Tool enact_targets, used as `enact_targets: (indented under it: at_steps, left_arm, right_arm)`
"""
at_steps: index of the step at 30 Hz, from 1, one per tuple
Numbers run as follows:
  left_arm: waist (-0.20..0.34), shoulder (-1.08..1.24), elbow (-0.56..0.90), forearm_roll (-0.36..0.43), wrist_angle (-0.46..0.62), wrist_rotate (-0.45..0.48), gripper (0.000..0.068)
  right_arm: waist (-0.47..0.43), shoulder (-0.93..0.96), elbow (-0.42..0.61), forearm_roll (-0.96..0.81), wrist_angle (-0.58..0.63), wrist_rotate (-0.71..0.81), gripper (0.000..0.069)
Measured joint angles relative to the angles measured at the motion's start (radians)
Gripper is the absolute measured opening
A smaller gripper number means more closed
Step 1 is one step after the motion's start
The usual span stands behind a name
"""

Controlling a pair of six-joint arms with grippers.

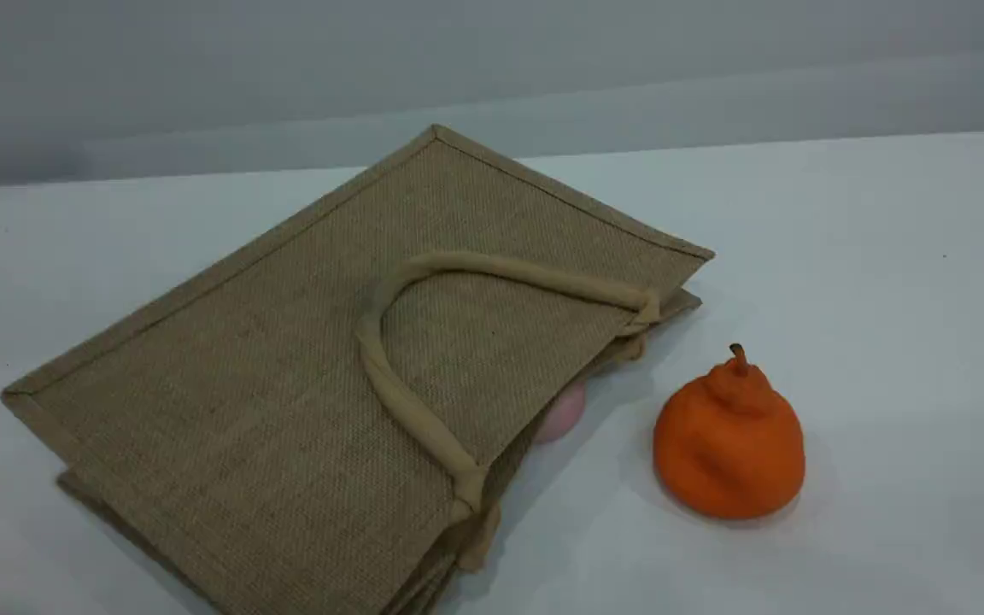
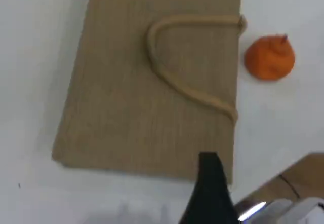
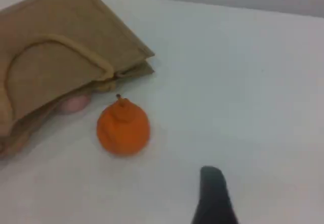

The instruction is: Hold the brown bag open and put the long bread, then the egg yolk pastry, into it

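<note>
In the scene view the brown bag (image 1: 287,393) lies flat on the white table (image 1: 885,299). One beige handle (image 1: 505,271) rests on top of it, and its mouth is turned toward the right. A pink ball (image 1: 562,416) peeks out at that mouth. An orange pear-shaped fruit (image 1: 727,444) stands near, not touching the bag.

In the left wrist view the left gripper (image 2: 209,176) hangs over one edge of the bag, released, with nothing in it.

In the right wrist view the right gripper (image 3: 212,183) is above bare table, to the right of the fruit. It is also released and grasps nothing. The bag lies at the upper left.
</note>
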Motion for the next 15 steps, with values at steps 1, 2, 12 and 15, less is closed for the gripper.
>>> enact_targets:
  at_steps: [1, 2, 12, 15]
  left_arm:
    - [0.000, -0.041, 0.039, 0.000, -0.014, -0.003, 0.0475]
    - [0.000, -0.091, 0.085, 0.001, -0.034, -0.013, 0.0475]
    - [0.000, -0.554, 0.452, 0.199, -0.127, -0.208, 0.0475]
    - [0.000, -0.659, 0.515, 0.271, -0.130, -0.241, 0.0475]
  right_arm:
    - [0.000, 0.000, -0.001, 0.000, 0.000, 0.000, 0.0418]
    - [0.000, 0.000, -0.001, 0.000, 0.000, 0.000, 0.0418]
    - [0.000, 0.000, -0.002, 0.000, 0.004, 0.000, 0.0418]
    - [0.000, 0.000, -0.002, 0.000, 0.004, 0.000, 0.0418]
